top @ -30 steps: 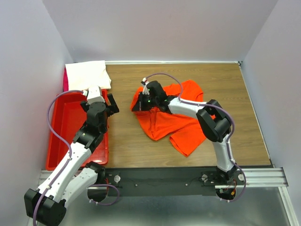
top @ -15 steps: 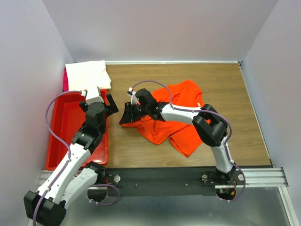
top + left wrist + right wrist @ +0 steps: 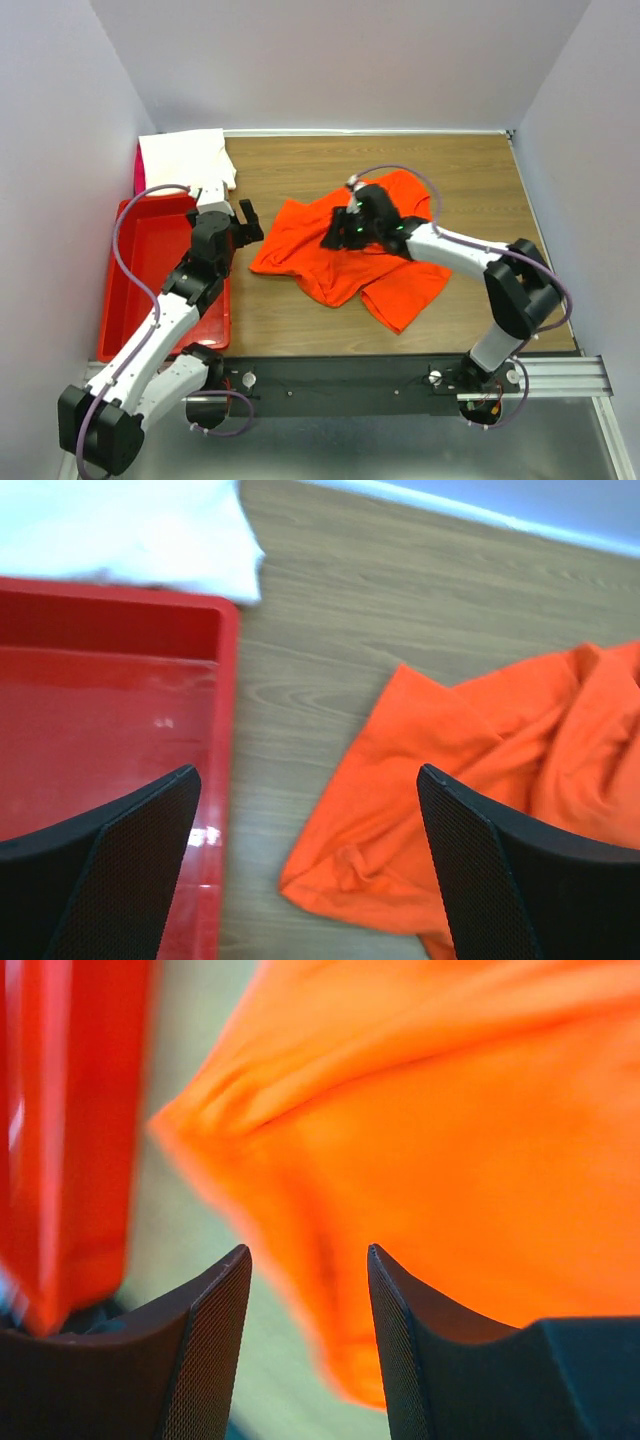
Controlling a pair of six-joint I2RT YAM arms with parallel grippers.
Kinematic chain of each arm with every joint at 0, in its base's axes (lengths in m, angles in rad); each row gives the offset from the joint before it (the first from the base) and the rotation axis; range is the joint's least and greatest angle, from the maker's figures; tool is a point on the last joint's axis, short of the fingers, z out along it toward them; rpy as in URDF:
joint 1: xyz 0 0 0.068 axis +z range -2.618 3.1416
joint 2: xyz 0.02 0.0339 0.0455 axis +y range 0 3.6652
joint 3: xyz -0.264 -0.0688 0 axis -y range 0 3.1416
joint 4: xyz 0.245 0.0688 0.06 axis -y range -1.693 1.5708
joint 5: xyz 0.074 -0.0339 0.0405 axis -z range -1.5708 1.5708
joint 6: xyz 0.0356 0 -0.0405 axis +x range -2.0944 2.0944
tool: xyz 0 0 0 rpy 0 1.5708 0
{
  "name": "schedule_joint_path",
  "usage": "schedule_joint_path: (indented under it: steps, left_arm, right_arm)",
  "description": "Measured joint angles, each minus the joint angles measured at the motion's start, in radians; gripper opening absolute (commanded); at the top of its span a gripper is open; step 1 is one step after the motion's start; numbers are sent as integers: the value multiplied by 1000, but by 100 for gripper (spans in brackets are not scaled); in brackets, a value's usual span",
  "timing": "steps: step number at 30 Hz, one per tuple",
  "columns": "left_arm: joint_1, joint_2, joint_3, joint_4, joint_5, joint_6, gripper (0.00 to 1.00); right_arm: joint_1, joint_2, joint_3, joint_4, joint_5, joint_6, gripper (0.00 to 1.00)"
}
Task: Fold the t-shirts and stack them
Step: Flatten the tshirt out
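A bright orange-red t-shirt (image 3: 345,262) lies rumpled and partly spread in the middle of the table, its left corner (image 3: 330,880) pointing at the bin. My right gripper (image 3: 334,238) hovers open over the shirt's upper middle; its jaws (image 3: 308,1255) hold nothing, with blurred orange cloth beneath them. My left gripper (image 3: 226,222) stands wide open above the bin's right rim, just left of the shirt and apart from it (image 3: 308,780). A folded white t-shirt (image 3: 185,158) rests at the back left, and a sliver of a pink one (image 3: 138,172) shows beside it.
A rigid red plastic bin (image 3: 135,290) sits along the left side of the table, its rim (image 3: 228,710) between my left fingers. Grey walls close in the back and both sides. Bare wood lies to the right of the orange shirt (image 3: 500,220).
My right gripper pulled the orange shirt's edge leftward toward the bin, then opened, let go and drew back to the right. The shirt now lies wider. The left gripper shifted slightly rightward.
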Motion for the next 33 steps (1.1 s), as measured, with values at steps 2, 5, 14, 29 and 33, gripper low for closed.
schedule_joint_path:
  steps: [2, 5, 14, 29, 33]
  left_arm:
    - [-5, 47, 0, 5, 71, -23, 92]
    - [-34, 131, 1, 10, 162, -58, 92]
    - [-138, 502, 92, 37, 308, -148, 77]
    - [-22, 932, 300, 150, 468, -216, 69]
    - [-8, 984, 366, 148, 489, -216, 74]
  right_arm:
    - [-103, -47, -47, 0, 42, -10, 56]
    - [-241, -68, -102, -10, 93, -26, 56]
    - [-449, 15, -125, -36, 95, -64, 54]
    - [-782, 212, 27, 42, -30, 3, 54]
    - [-877, 294, 126, 63, -56, 27, 56]
